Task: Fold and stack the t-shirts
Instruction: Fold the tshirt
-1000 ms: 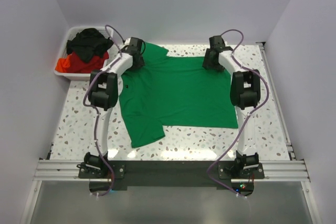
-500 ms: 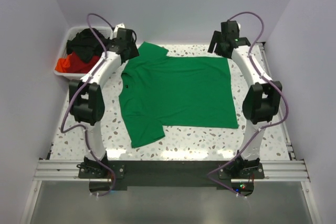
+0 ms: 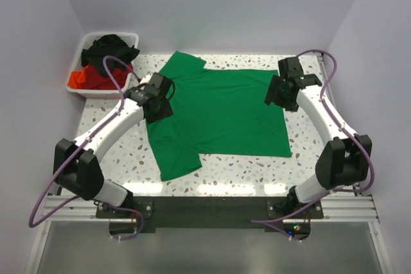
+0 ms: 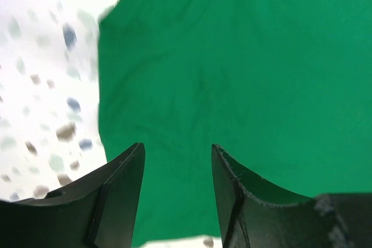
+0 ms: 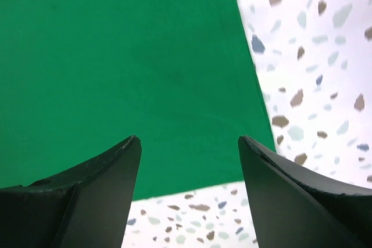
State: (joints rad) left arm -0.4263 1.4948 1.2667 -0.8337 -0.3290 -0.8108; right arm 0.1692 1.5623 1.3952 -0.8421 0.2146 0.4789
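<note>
Overhead, left tool (image 4: pixel 177 150) and right tool (image 5: pixel 189 139), both agape and empty, over the green t-shirt (image 3: pixel 218 110).

A robotics lab test cell: a speckled terrazzo worktop (image 3: pixel 244 171) is boxed in on three sides by bare pale walls (image 3: pixel 212 4), with an aluminium rail (image 3: pixel 70 207) across its near edge. Two white jointed machines, the left arm (image 3: pixel 109 129) and the right arm (image 3: pixel 321 110), are bolted along that rail under flat, even light
</note>
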